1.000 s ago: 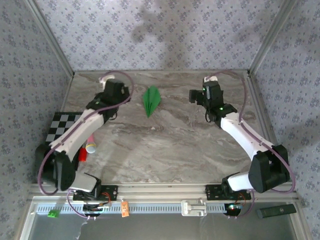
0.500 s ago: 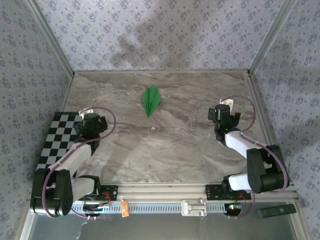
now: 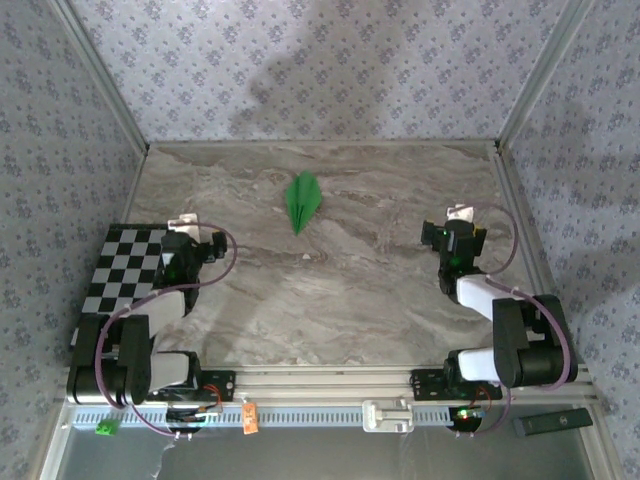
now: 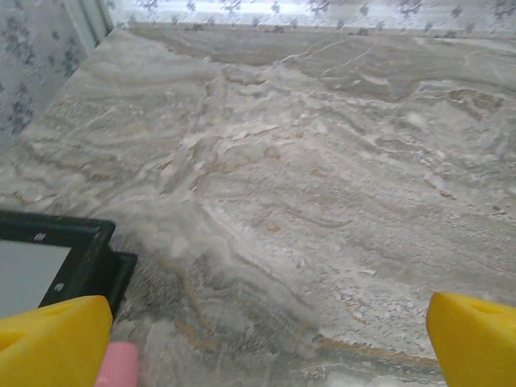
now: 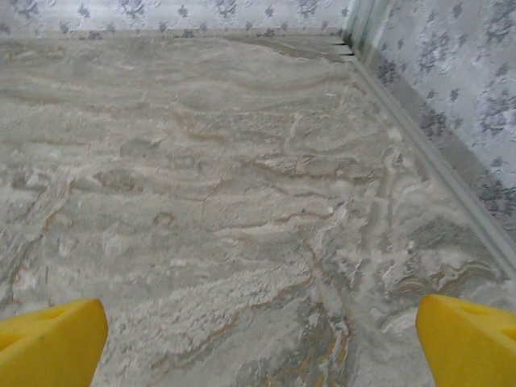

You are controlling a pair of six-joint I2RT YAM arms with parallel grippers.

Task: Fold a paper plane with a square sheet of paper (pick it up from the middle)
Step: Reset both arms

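Top external view, starting from the near edge: both arms sit folded low over their bases. The left end effector (image 3: 188,238) hangs by the far corner of the checkered board (image 3: 125,268). The right end effector (image 3: 460,225) is out toward the right side of the desk (image 3: 350,300).

Each wrist view shows yellow fingers (image 4: 56,339) at the bottom corners of the frame, spread wide, with mostly bare marbled desk between them. Both end effectors are fully spread and holding nothing.

Further back, past both end effectors and a little left of centre, the green plane (image 3: 303,200) lies flat on the desk, well apart from either arm. It already looks like a slim folded dart, so I'd judge the folding done.

Its long axis runs roughly near to far, leaning slightly, with the nearer tip pointing back toward the arms. From the left end effector it lies ahead and to the right. From the right end effector it lies ahead and to the left, and farther off.

The left arm is the nearer one. If the plane needs touching again, I'd expect that arm to have the shorter reach, coming in across the narrow width at the middle.
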